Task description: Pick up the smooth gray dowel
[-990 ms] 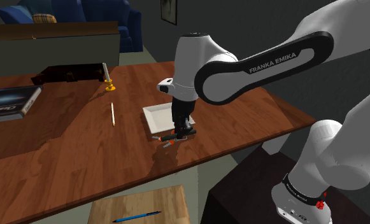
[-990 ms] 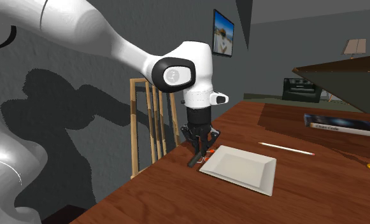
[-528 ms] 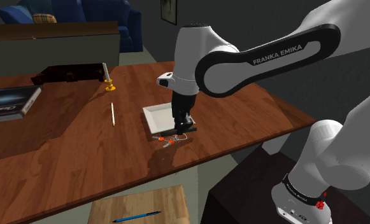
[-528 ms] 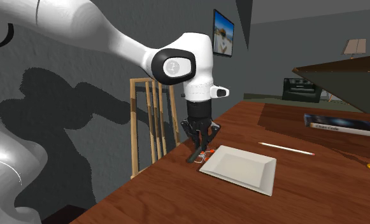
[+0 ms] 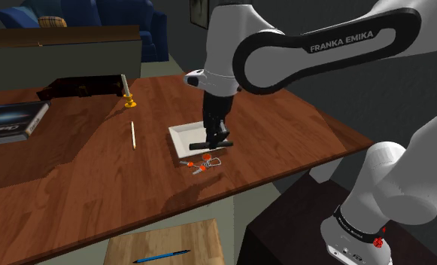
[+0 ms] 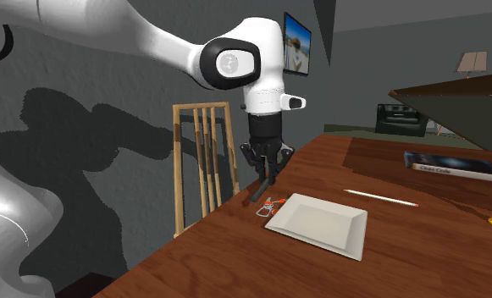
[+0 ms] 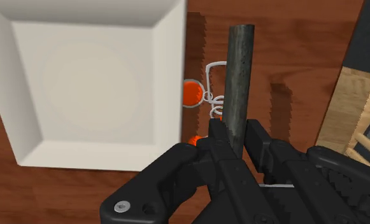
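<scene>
My black gripper (image 7: 235, 137) is shut on a dark gray dowel (image 7: 239, 76), which sticks out past the fingertips. In the shoulder view the gripper (image 5: 211, 141) hangs a little above the wooden table (image 5: 74, 173), by the near corner of a white square plate (image 5: 183, 135), with the dowel (image 5: 207, 144) lying crosswise in it. From the second exterior view the dowel (image 6: 260, 191) slants down from the gripper (image 6: 265, 180), clear of the tabletop. A small orange-and-wire item (image 5: 201, 162) lies on the table just under it, beside the plate (image 7: 81, 83).
A thin white stick (image 5: 133, 134) lies beyond the plate. A yellow candle holder (image 5: 126, 96), a book (image 5: 10, 120) and a long black object (image 5: 81, 86) sit at the far side. A wooden chair (image 6: 203, 161) stands at the table's edge, a blue pen (image 5: 162, 256) on its seat.
The arm has risen, lifting the dowel off the table. The orange-and-wire item stays on the wood beside the plate.
</scene>
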You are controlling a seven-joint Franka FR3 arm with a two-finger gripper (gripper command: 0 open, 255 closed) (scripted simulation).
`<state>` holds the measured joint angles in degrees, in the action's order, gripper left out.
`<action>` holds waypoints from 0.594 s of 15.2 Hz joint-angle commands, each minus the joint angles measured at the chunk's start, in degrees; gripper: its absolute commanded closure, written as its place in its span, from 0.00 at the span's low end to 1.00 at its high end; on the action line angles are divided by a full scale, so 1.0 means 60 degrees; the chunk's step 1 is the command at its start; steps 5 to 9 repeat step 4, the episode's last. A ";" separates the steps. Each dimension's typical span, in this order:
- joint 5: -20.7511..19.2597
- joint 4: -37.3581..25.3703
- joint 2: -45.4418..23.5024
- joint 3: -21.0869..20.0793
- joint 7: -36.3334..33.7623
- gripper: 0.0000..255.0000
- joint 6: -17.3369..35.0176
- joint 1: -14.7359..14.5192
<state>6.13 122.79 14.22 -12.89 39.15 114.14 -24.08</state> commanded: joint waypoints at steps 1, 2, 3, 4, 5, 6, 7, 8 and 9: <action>-0.0006 -0.0214 0.0027 0.0012 -0.0008 1.00 -0.0245 0.0005; -0.0009 -0.0329 0.0041 0.0018 -0.0013 1.00 -0.0374 0.0008; -0.0010 -0.0346 0.0044 0.0019 -0.0013 1.00 -0.0394 0.0008; -0.0010 -0.0347 0.0043 0.0019 -0.0013 1.00 -0.0394 0.0008; -0.0010 -0.0347 0.0043 0.0019 -0.0013 1.00 -0.0394 0.0008; -0.0010 -0.0347 0.0043 0.0019 -0.0013 1.00 -0.0394 0.0008; -0.0010 -0.0347 0.0043 0.0019 -0.0013 1.00 -0.0394 0.0008; -0.0010 -0.0347 0.0043 0.0019 -0.0013 1.00 -0.0394 0.0008; -0.0010 -0.0347 0.0043 0.0019 -0.0013 1.00 -0.0394 0.0008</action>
